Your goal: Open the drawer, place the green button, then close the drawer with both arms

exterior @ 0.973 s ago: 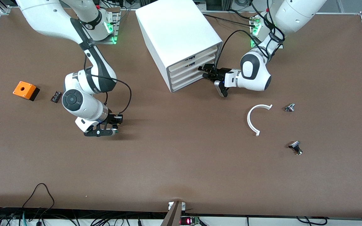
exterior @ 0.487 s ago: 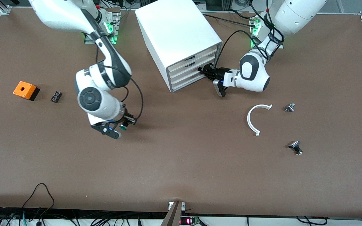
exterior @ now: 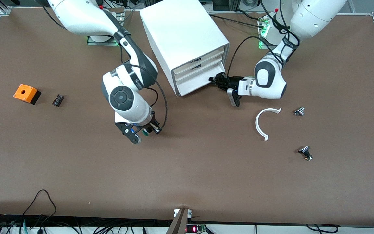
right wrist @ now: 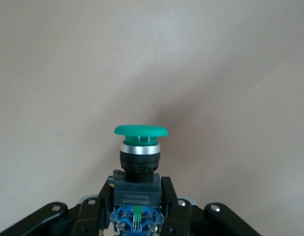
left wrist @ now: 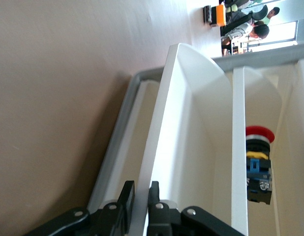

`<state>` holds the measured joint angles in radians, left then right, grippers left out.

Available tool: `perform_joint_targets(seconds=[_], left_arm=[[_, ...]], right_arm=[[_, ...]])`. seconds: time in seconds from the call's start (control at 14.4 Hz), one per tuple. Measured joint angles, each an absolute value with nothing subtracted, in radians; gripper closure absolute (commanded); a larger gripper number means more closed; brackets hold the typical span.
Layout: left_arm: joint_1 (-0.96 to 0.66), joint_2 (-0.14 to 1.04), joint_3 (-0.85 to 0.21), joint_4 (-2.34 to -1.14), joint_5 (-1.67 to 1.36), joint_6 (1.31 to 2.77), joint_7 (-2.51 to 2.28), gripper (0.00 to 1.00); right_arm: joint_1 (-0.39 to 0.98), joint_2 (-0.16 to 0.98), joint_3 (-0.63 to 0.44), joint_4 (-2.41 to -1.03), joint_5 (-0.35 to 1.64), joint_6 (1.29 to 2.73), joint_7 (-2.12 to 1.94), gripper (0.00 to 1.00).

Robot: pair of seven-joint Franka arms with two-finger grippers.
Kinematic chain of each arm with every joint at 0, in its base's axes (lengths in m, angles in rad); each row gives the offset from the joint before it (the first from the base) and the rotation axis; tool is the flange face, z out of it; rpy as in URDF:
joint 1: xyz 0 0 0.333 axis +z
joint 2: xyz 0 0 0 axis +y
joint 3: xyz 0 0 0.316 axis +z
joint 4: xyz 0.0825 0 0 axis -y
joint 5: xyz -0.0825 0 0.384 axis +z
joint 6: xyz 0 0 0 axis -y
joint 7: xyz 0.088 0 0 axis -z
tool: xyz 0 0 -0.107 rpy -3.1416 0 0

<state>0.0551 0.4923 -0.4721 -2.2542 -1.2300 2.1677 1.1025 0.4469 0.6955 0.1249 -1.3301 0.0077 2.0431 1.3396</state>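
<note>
Over brown table (exterior: 187,169), right hand (exterior: 145,131) clamps button (right wrist: 140,147); left hand (exterior: 218,81) seemingly pinches drawer (left wrist: 191,147) front.

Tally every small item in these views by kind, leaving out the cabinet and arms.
Push buttons: 2, green button in the right gripper, red-capped button inside the cabinet
Silver-black knobbed parts: 2
Orange box: 1
Small black part: 1
White curved piece: 1
Total: 7
</note>
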Motion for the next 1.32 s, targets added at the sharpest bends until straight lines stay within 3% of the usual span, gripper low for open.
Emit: perform_joint_targets(seconds=[0.7,0.76,0.83,1.11,1.32], left_arm=[[0.082,0.548,-0.355,-2.097,-1.12,2.109,1.095,1.0],[0.082,0.551,-0.355,-2.092,-1.118,2.109,1.095,0.47],[0.082,0.552,-0.355,-2.09,-1.116,2.109,1.094,0.0],[0.106,0.556,-0.352,-2.067,-1.078,2.082,1.087,0.0],[0.165,0.556,-0.351,-2.014,-1.0,1.978,1.054,0.0]], right_arm=[[0.617,0.766,0.115,-1.108,-0.006,2.045,1.705,1.0],[0.648,0.766,0.109,-1.104,-0.013,2.049,1.749,1.0],[0.678,0.767,0.105,-1.1,-0.018,2.055,1.797,1.0],[0.776,0.768,0.097,-1.097,-0.044,2.1,1.972,1.0],[0.827,0.785,0.094,-1.097,-0.045,2.113,2.047,1.0]])
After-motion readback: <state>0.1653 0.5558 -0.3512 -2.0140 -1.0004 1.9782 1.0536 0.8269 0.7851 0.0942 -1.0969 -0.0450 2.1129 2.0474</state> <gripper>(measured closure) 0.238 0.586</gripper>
